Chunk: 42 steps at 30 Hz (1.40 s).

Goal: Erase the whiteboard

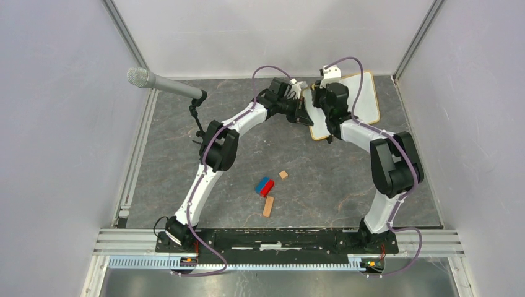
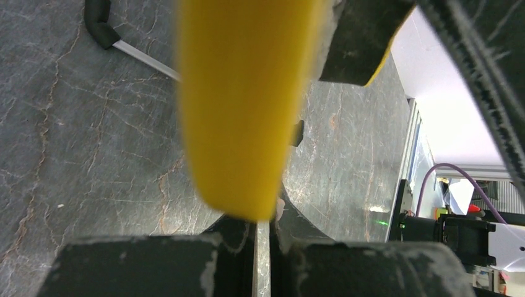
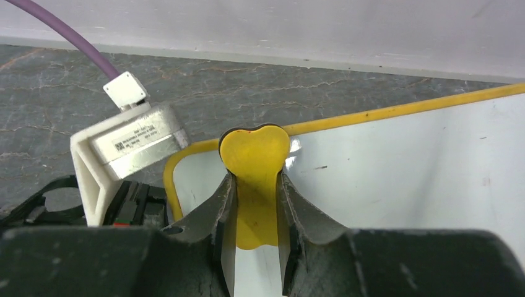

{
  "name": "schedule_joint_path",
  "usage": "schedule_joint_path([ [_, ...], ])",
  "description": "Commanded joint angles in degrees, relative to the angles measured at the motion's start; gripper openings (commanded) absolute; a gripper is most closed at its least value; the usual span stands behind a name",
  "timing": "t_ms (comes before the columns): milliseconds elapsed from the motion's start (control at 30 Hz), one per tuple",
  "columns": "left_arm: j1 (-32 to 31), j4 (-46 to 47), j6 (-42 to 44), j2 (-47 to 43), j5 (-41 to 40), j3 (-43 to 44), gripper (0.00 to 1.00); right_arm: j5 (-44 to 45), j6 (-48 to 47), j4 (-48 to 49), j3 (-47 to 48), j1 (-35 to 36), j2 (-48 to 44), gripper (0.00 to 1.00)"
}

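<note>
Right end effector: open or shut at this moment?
Shut: the right end effector clamps a yellow heart-shaped piece, both fingers pressed against its sides, with the whiteboard behind it.

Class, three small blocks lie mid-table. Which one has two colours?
The blue and red block, lying between the small tan cube and the long tan block; both of those are plain tan.

One whiteboard (image 1: 362, 102). One yellow heart-shaped piece (image 3: 255, 148). One microphone (image 1: 164, 85). One red-blue block (image 1: 265, 185). Two tan blocks: small block (image 1: 283, 175), long block (image 1: 267, 206).
</note>
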Motion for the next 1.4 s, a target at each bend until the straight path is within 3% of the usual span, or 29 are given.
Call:
schedule_joint_path([
  [0, -0.85, -5.30, 3.60, 2.31, -2.16, 0.10, 0.02, -3.26, 1.21, -4.22, -5.41, -0.51, -0.18, 0.08],
  [167, -0.89, -5.30, 3.60, 2.23, -2.23, 0.10, 0.02, -1.05, 1.96, -3.30, -11.14, -2.06, -2.90, 0.08],
  [400, -0.83, -5.92, 4.04, 2.19, -3.31, 0.13, 0.02, -3.91, 11.96, -1.19, -21.18, -14.85, -8.11, 0.07],
  [600, -0.89, -3.88, 2.69, 1.56, -2.70, -0.80, 0.04, -0.95, 6.42, -2.36, -24.02, -12.21, -17.89, 0.08],
  [667, -0.92, -1.92, 2.12, 0.46, -2.12, -2.68, 0.13, 2.66, 4.13, -5.03, -24.80, -9.05, -21.41, 0.08],
  [767, -0.95, 2.03, 1.20, -2.03, -2.25, -6.96, 0.37, 6.09, 2.30, -8.33, -29.61, -3.96, -27.32, 0.08],
  [933, -1.59, 7.76, 3.14, -7.89, -3.04, -14.75, 0.58, 5.75, 3.07, -16.30, -39.05, -0.47, -36.80, 0.09],
  [1067, -2.10, 7.05, 5.70, -11.52, -6.23, -18.41, 0.63, 7.08, 0.61, -24.89, -38.82, -0.47, -42.17, 0.09],
  [1167, -2.22, 7.48, 6.13, -14.84, -7.74, -22.38, 0.72, 1.94, 0.82, -31.35, -38.24, -0.39, -44.91, 0.09],
  [1367, -4.27, 13.42, 5.11, -26.73, -10.26, -37.58, 0.75, -3.42, 2.63, -35.49, -42.26, 4.83, -48.25, 0.09],
])
